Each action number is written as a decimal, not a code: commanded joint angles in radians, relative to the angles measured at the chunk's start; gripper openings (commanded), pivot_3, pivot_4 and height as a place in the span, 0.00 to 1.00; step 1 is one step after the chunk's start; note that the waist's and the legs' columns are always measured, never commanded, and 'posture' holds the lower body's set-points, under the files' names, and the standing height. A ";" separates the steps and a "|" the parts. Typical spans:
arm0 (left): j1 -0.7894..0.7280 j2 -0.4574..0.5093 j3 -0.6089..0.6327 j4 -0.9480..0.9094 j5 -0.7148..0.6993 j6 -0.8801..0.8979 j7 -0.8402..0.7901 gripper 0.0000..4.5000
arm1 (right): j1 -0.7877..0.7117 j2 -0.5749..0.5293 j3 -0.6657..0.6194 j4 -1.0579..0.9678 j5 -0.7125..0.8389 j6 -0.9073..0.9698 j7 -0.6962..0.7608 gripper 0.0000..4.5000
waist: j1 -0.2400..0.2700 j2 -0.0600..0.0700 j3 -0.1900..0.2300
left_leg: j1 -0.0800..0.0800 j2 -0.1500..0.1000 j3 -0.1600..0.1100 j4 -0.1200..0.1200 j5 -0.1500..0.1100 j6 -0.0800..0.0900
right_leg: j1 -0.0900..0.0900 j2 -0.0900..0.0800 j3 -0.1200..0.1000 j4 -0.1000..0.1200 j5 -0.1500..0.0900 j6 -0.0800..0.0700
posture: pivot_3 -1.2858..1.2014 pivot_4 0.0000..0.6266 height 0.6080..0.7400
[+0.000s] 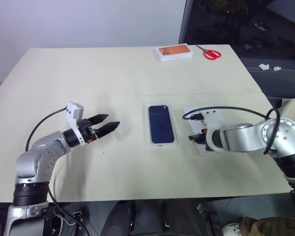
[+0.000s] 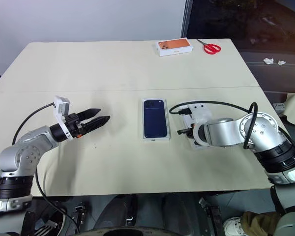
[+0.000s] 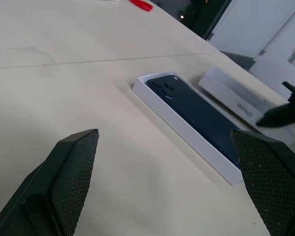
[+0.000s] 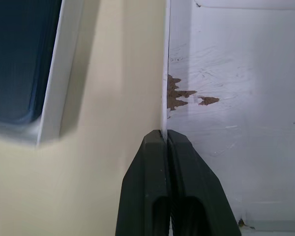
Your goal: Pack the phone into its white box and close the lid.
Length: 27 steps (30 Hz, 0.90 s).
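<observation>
— What's in front of you, biggest thing first?

— The cream table (image 1: pixel 113 73) runs across everything. At its far edge sit an orange-topped box (image 1: pixel 174 52) and red-handled scissors (image 1: pixel 211 53), just beside each other.

— And the task's things?

— The white box (image 2: pixel 155 137) lies near the middle of the table with the phone (image 2: pixel 155 119) lying flat inside it, dark back up, camera cluster at the far end. Just to its right, apart from it, lies the lid (image 4: pixel 236 98), plain white inside facing up, with a small brown scuff near its wall.

— Your pincers?

— My right gripper (image 4: pixel 166 135) points down at the lid's near wall, the side facing the box; its two black fingers are pressed together on that thin wall. My left gripper (image 1: pixel 105 123) hangs above the bare table, well to the left of the box, pointing towards it, fingers spread wide with nothing between them.
</observation>
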 commanded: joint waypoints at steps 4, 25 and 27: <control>-0.025 0.007 0.027 0.000 -0.013 -0.014 -0.007 1.00 | -0.126 0.224 -0.214 0.103 -0.063 -0.191 0.241 0.01 | -0.006 0.001 0.001 | 0.000 0.001 0.001 0.000 0.000 0.000 | 0.000 0.002 0.000 0.000 0.000 0.000 | 0.52 0.24 1.00; -0.060 0.008 0.064 -0.005 -0.022 -0.010 0.018 1.00 | -0.023 0.766 -0.315 0.239 -0.026 -0.080 0.673 0.01 | -0.007 0.003 0.003 | 0.000 0.004 0.002 0.000 0.000 0.000 | -0.002 0.003 0.001 0.001 0.001 0.000 | 0.52 0.24 1.00; -0.058 0.005 0.065 -0.011 -0.025 -0.008 0.024 1.00 | -0.003 0.772 -0.289 0.246 -0.047 -0.053 0.710 0.01 | -0.008 0.004 0.003 | 0.000 0.005 0.002 0.000 0.000 0.000 | -0.002 0.004 0.001 0.001 0.001 0.000 | 0.52 0.24 1.00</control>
